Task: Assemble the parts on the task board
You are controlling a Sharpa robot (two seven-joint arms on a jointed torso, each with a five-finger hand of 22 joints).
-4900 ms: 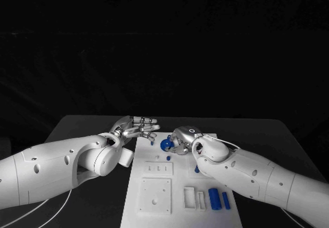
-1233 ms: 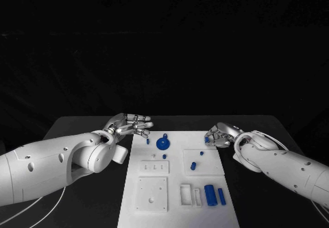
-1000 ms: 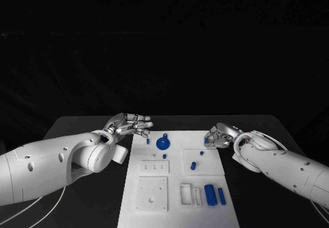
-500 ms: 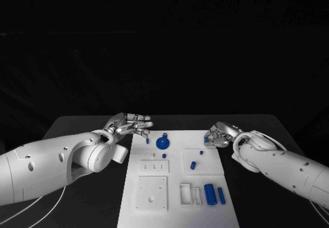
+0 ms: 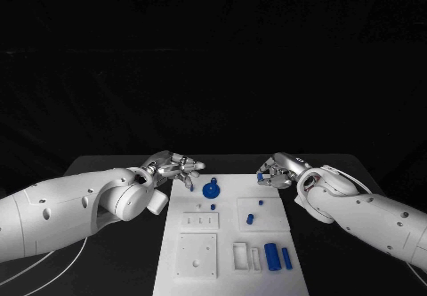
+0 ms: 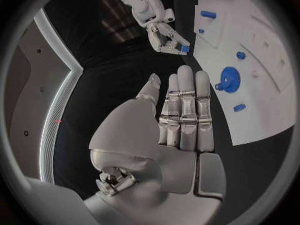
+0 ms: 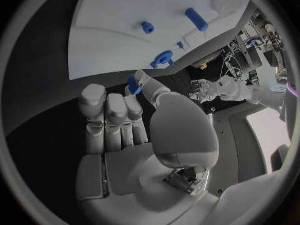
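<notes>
**Assembly under way: one part in the right hand, several loose on the board**

The right hand [image 5: 277,172] hovers over the far right corner of the task board [image 5: 231,271] and pinches a small blue part [image 5: 260,177] between its thumb and a fingertip; the right wrist view shows that blue piece [image 7: 134,85] caught at the fingertips, with the other fingers lying straight beside it. The left hand [image 5: 174,168] sits at the board's far left corner, fingers spread and straight, grasping nothing; the left wrist view confirms an open palm [image 6: 181,115] facing the board.

On the board, a round blue gear-like part [image 5: 211,187] stands near the far edge, with a small blue peg [image 5: 192,184] just beside it on the left and another small piece [image 5: 215,204] a little nearer. A raised white panel at mid-right carries a tiny blue stud [image 5: 261,201] and a short blue cylinder [image 5: 250,217]. Near the right front, two longer blue cylinders [image 5: 272,256] lie side by side next to empty white rectangular frames [image 5: 242,255]. Two white panels on the left [image 5: 198,254] show open holes and slots.

By my reading, the task is at an early to middle stage: the gear looks seated, though I cannot tell for sure. The carried part needs placing, and the cylinders and empty slots suggest most of the fitting is left to do
</notes>
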